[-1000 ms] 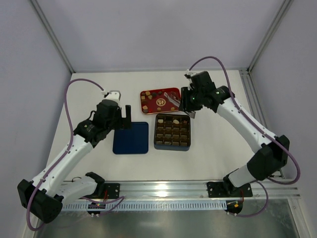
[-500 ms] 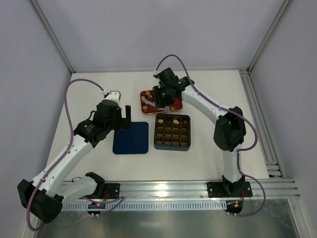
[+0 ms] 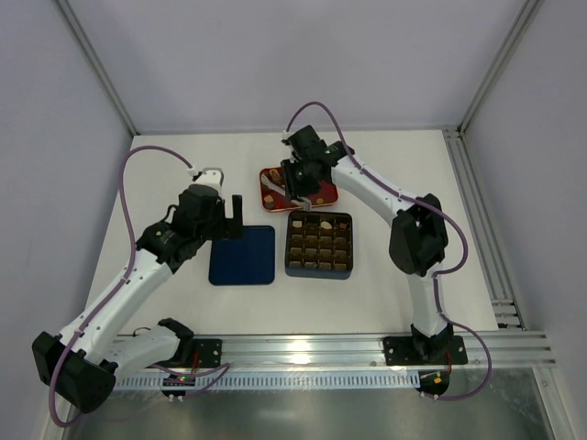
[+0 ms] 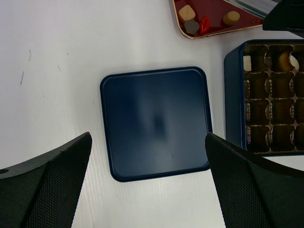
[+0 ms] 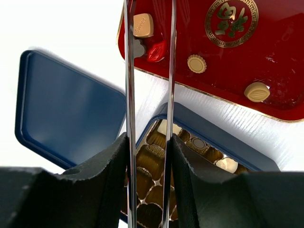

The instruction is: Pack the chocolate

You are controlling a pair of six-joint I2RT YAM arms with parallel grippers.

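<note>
Tiny chocolate pieces lie on the red tray (image 5: 266, 52): a tan square (image 5: 142, 24), a dark heart (image 5: 138, 47), a tan round (image 5: 196, 63) and a tan oval (image 5: 257, 92). The dark gridded box (image 3: 318, 244) holds a few pieces in its far row, one whitish (image 5: 166, 127). My right gripper (image 5: 149, 137) is shut on metal tongs (image 5: 129, 71). The blades reach over the tray's left end beside the tan square, with their tips out of view. My left gripper (image 4: 148, 137) is open and empty above the blue lid (image 4: 156, 121).
A red lip-shaped piece (image 5: 156, 51) lies by the dark heart. The blue lid (image 3: 243, 255) lies flat just left of the box, and the red tray (image 3: 326, 192) sits behind the box. A metal rail (image 3: 367, 344) runs along the near edge.
My right arm has swung left, from the tray's right side to over its left end, carrying the tongs. The left arm has not moved.
</note>
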